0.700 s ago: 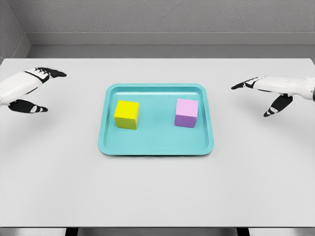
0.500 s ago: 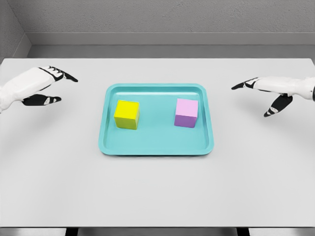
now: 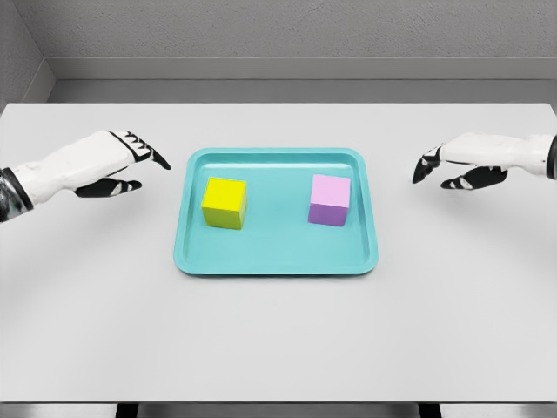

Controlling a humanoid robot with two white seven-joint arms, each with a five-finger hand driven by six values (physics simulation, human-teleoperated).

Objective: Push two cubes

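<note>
two cubes sit inside the teal tray (image 3: 277, 261), which lies flat near the middle of the white table (image 3: 278, 340). the yellow cube (image 3: 224, 203) is in the tray's left half, close to its left rim, and the pink cube (image 3: 330, 199) is in the right half, a little nearer the right rim than the centre. a clear stretch of tray floor lies between them, so they are apart and neither touches a rim.

my left hand (image 3: 100, 163) reaches in from the table's left edge and hovers just outside the tray's far left corner. its fingers are loosely extended and point toward the tray, with the dark thumb tucked beneath them, and they hold nothing. it touches neither the tray nor the yellow cube.

my right hand (image 3: 461, 163) comes in from the table's right edge and hangs off the tray's right rim, near the far right corner but with a visible gap of bare table between. its fingers are relaxed, bent slightly downward at the dark tips, and grasp nothing. the pink cube is untouched.
</note>
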